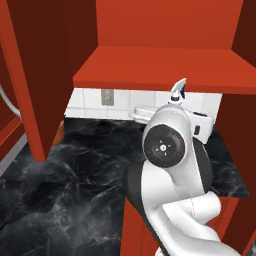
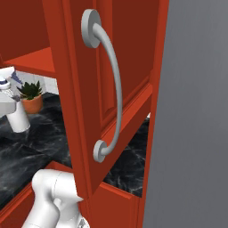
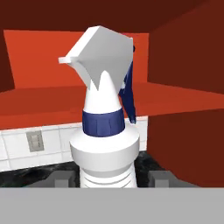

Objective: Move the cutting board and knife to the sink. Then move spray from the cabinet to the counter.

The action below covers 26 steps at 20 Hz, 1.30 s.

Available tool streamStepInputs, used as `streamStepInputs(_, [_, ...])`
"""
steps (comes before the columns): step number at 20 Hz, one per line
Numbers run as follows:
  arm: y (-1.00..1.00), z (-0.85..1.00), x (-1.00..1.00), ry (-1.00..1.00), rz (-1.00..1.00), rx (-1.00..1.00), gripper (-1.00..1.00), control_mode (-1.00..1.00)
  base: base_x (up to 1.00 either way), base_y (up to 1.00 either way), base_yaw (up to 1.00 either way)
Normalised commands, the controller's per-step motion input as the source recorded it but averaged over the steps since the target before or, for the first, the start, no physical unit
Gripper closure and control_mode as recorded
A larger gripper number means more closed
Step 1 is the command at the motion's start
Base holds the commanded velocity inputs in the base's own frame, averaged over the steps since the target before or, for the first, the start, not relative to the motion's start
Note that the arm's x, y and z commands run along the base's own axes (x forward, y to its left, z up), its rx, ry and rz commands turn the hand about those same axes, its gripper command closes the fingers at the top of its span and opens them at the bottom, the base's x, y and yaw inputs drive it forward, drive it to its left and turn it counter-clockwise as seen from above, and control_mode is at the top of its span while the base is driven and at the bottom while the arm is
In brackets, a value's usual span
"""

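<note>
White spray bottle stands upright, fingers clamped either side of its body, just below the red cabinet shelf, above the black marble table.

The spray stands between the gripper fingers, just below the red shelf edge. Under the shelf, the black desk lies bare. Left of the shelf hangs the open door; right of it, the cabinet wall closes in.
</note>
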Motion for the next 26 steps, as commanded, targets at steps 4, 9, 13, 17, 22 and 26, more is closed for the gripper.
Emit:
streamStepInputs(4, [-0.17, -0.71, -0.08, -0.15, -0.18, 0.00, 1.00, -1.00, 0.00, 0.00, 0.00])
streamStepInputs(9, [-0.19, -0.70, 0.03, -0.11, -0.25, 0.00, 1.00, -1.00, 0.00, 0.00, 0.00])
streamStepInputs(13, [-0.19, -0.68, 0.16, -0.11, -0.24, 0.00, 1.00, -1.00, 0.00, 0.00, 0.00])
streamStepInputs(17, [-0.21, -0.65, 0.29, -0.17, -0.13, 0.00, 1.00, -1.00, 0.00, 0.00, 0.00])
streamStepInputs(22, [-0.25, -0.56, 0.44, -0.15, -0.02, 0.00, 1.00, -1.00, 0.00, 0.00, 0.00])
streamStepInputs(26, [-0.29, -0.49, 0.52, -0.04, 0.00, 0.00, 1.00, -1.00, 0.00, 0.00, 0.00])
